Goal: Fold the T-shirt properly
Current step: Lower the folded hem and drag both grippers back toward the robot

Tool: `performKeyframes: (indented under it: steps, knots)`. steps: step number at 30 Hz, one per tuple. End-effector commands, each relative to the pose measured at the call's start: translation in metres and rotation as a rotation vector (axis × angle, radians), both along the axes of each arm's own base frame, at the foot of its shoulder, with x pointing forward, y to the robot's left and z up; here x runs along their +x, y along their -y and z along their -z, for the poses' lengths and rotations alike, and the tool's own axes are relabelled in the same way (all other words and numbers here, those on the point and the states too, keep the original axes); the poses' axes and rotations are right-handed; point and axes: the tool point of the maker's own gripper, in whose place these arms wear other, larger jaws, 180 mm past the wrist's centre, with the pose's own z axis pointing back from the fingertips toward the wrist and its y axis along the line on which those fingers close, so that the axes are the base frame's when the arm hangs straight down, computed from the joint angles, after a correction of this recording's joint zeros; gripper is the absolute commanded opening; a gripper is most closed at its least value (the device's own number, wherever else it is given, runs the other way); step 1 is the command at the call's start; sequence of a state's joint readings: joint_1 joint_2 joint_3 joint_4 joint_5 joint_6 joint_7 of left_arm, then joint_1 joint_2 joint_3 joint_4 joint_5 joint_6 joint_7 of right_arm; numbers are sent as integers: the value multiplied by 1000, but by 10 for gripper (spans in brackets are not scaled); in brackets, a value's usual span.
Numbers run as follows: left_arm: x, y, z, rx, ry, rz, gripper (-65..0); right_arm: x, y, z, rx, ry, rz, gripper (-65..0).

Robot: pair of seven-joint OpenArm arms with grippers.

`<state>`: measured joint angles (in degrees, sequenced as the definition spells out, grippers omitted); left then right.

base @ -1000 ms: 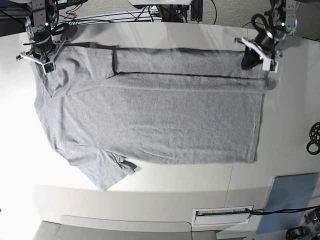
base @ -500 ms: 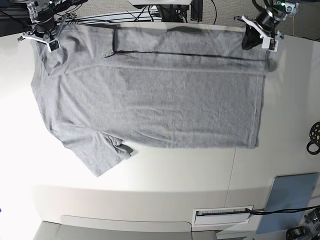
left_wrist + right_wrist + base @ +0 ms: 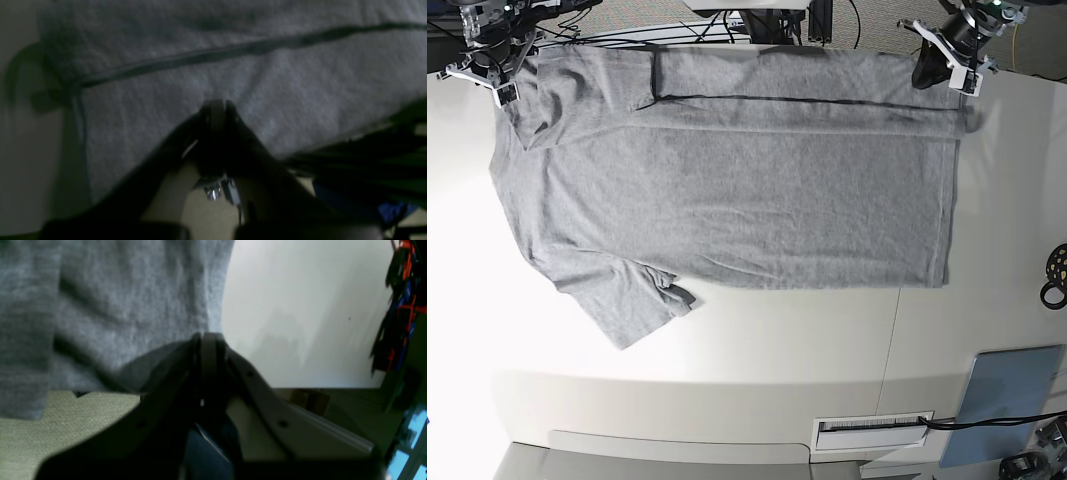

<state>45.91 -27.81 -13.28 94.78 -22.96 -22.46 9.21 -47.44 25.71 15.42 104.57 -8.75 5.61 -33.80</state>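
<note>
Base view shows the T-shirt [image 3: 727, 190] spread flat on the counter [image 3: 777, 350], its far edge pinched at both corners: left fingers [image 3: 924, 75] and right fingers [image 3: 505, 82] are each clamped on cloth. Uneven pulling could skew the fold, or the thin pinch could slip.

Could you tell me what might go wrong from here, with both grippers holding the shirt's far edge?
The T-shirt is pinched only at its corners by the left gripper and right gripper, so either thin grip could slip. The near sleeve lies crumpled and may fold in creased. The held edge sits at the table's far side and could slide off.
</note>
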Motion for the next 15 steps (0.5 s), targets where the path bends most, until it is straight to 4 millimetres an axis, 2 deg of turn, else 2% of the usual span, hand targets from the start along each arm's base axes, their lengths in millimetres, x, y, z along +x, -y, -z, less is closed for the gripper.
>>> performKeyframes:
  steps: [1,7,11,15]
  knots:
    - [-44,-15,25,128,-204,62,-650,7,5,-10,-23,29,-15,-650]
    - [-10,-9,-7,104,-80,67,-650,9,3,-10,-19,41,-24,-650]
    - [17,4,-34,97,27,95,-650,14,0,-13,-12,64,-43,-650]
    - [48,15,-59,94,135,120,-650,24,-6,-23,-11,105,-61,-650]
